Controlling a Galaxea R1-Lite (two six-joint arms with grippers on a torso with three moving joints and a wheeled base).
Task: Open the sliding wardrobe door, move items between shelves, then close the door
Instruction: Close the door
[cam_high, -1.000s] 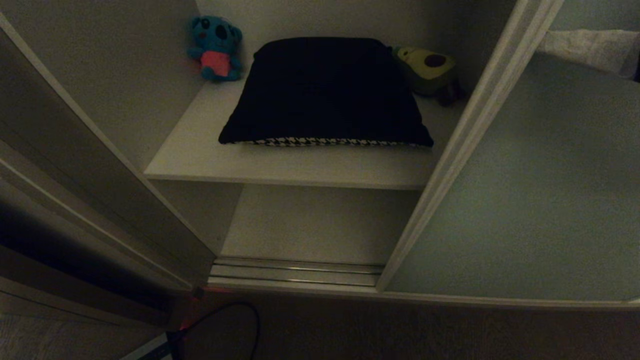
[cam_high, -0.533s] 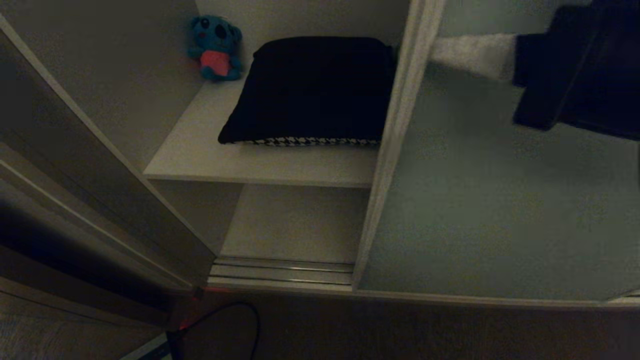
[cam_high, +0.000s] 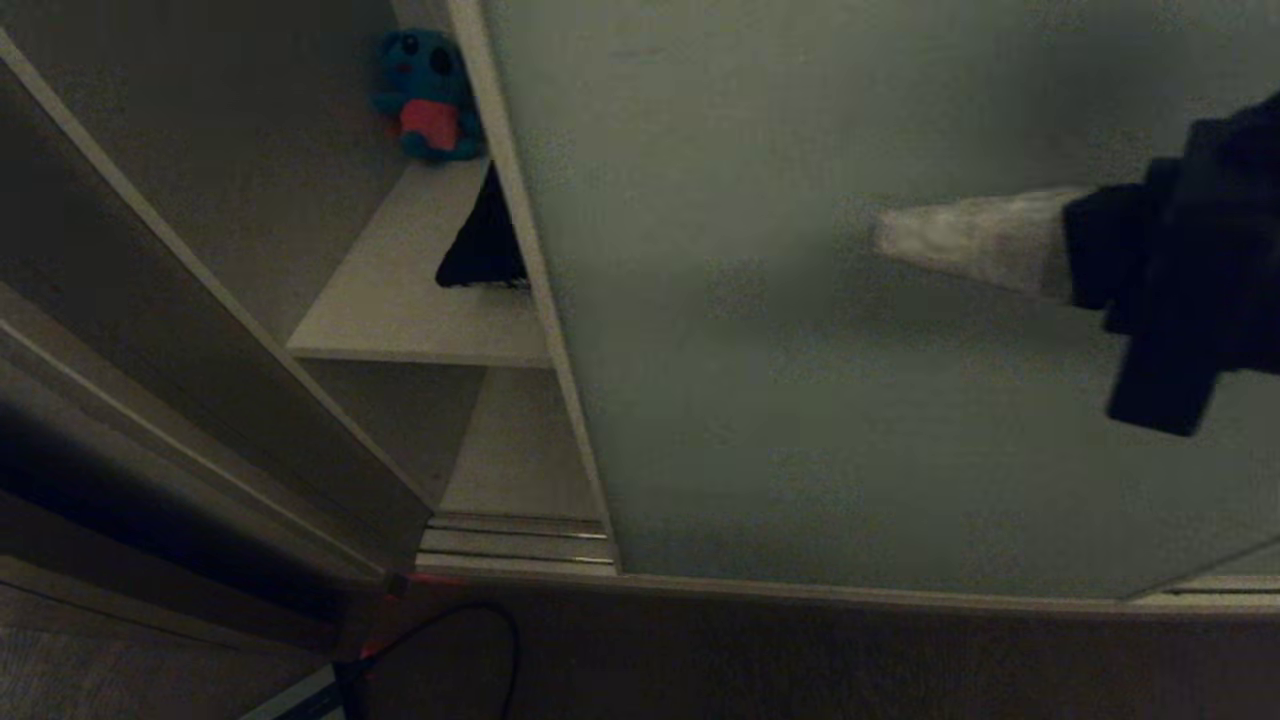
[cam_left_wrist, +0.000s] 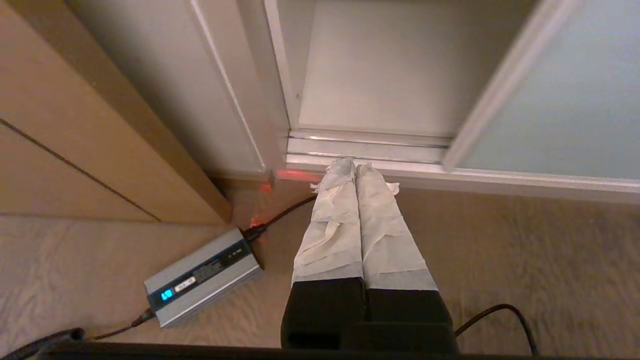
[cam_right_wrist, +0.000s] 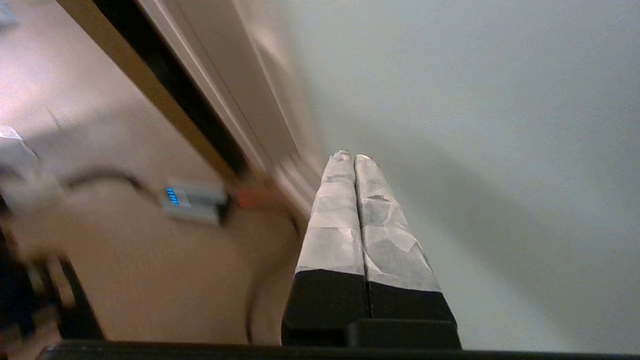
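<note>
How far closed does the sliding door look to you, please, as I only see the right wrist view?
Observer: In the head view the sliding wardrobe door covers most of the compartment; a narrow gap at its left shows a blue plush toy and a corner of the cushion.
Operator: Thank you; where is the left hand?
Observer: The left hand, shut, hangs low, pointing at the floor just before the door track.
</note>
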